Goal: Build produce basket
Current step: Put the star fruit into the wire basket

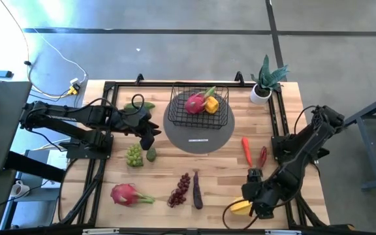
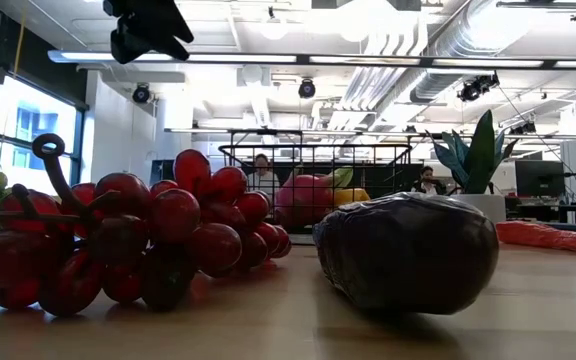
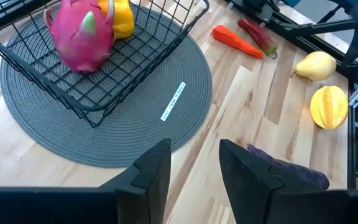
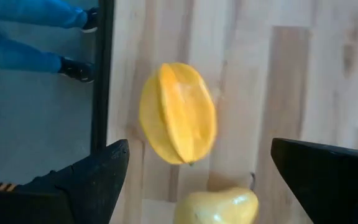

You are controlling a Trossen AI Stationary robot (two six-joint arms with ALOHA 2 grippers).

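The black wire basket stands on a round grey disc and holds a pink dragon fruit and a yellow fruit. My left gripper hangs open and empty above the table, left of the disc. My right gripper is open near the table's front right corner, its fingers apart above a yellow star fruit and a yellow pear that lie on the wood. Red grapes and a purple eggplant lie near the front edge.
Green grapes and a small green fruit lie under the left gripper. A second dragon fruit lies at the front left. An orange carrot and a red chili lie right of the disc. A potted plant stands at the far right.
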